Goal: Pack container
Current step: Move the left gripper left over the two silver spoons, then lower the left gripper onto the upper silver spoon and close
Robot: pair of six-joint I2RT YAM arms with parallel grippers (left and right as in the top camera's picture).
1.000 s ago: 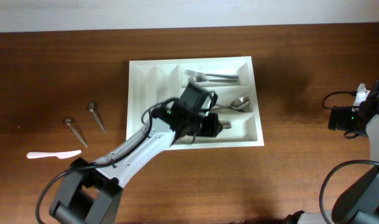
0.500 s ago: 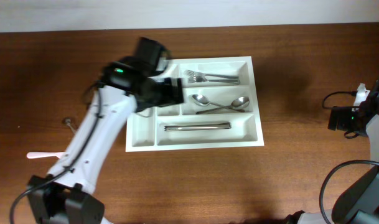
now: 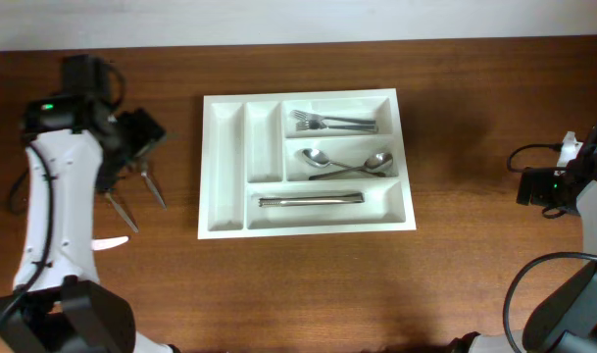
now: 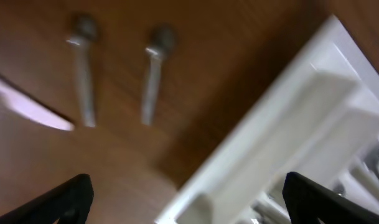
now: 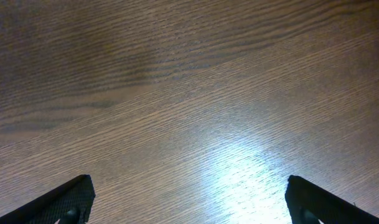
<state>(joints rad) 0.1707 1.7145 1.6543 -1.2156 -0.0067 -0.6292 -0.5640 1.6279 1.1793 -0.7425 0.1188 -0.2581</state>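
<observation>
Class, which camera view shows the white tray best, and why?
Overhead: the whole tray shows, all five compartments. The left wrist view catches only a blurred corner; the right wrist view shows just table, no tray.

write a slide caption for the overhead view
Open left gripper near two loose utensils beside the tray, which holds forks, spoons and a knife.

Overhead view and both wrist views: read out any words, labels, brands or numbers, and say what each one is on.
No readable text anywhere.
The container and the table show no lettering or numbers.
The left wrist view is too blurred to reveal any fine markings.
</observation>
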